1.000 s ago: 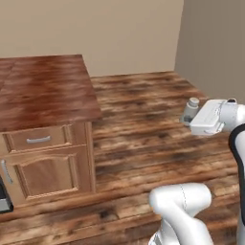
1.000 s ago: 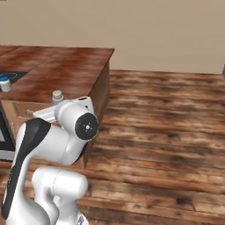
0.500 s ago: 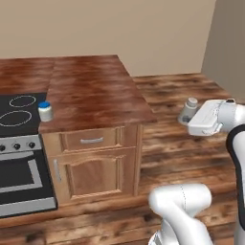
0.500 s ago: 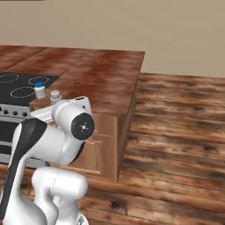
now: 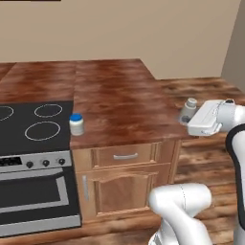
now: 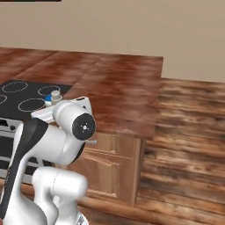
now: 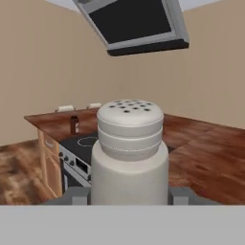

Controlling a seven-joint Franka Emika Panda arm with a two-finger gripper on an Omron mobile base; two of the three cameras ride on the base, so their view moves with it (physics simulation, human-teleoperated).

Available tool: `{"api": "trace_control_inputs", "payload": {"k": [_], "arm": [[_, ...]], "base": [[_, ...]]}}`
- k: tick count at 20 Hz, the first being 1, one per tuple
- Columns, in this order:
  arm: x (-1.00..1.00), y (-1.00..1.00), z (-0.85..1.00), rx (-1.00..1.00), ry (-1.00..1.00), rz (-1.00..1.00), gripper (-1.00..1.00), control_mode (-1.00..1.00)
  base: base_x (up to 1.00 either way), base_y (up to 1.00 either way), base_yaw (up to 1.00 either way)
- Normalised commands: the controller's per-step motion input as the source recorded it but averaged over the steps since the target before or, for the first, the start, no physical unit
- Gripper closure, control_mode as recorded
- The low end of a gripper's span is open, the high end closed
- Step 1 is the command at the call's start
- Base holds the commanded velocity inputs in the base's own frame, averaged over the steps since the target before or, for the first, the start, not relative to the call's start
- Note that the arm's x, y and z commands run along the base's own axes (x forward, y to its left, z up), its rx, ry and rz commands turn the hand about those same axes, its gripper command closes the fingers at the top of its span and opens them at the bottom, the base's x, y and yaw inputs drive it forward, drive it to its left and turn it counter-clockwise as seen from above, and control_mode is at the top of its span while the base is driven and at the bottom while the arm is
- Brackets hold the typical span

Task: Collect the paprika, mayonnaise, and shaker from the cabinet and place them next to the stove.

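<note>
Fingertips barely show in my hand view: the shaker (image 7: 130, 153) stands right in front of the lens and covers most of them, leaving a grey stub at each side of its base. My gripper (image 5: 187, 118) is closed on the shaker (image 5: 188, 109), which rides upright in it, off the front right corner of the counter (image 5: 119, 103) and not resting on the wood. In the right base view my own arm hides the hand, and just the shaker's top (image 6: 55, 95) pokes up above it.

On the counter the mayonnaise (image 5: 76, 124) stands just beside the right edge of the stove (image 5: 33, 129), near the front. From the right base view only a sliver of its blue lid (image 6: 48, 104) shows, beside the shaker. Far back in the hand view a small dark bottle, the paprika (image 7: 74, 124), stands on the counter beyond the cooktop; its label is too small to read. A range hood (image 7: 136, 24) hangs overhead there.

My forearm reaches out level, holding the hand in front of the counter's right end.
</note>
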Motion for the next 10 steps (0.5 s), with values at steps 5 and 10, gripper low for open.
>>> {"api": "trace_control_inputs", "payload": {"k": [5, 10], "arm": [[0.0, 0.0, 0.0, 0.0, 0.0, 0.0, 1.0, 1.0], [0.0, 0.0, 0.0, 0.0, 0.0, 0.0, 1.0, 1.0]], "base": [[0.67, 0.48, 0.11], [0.69, 0.09, 0.15]]}}
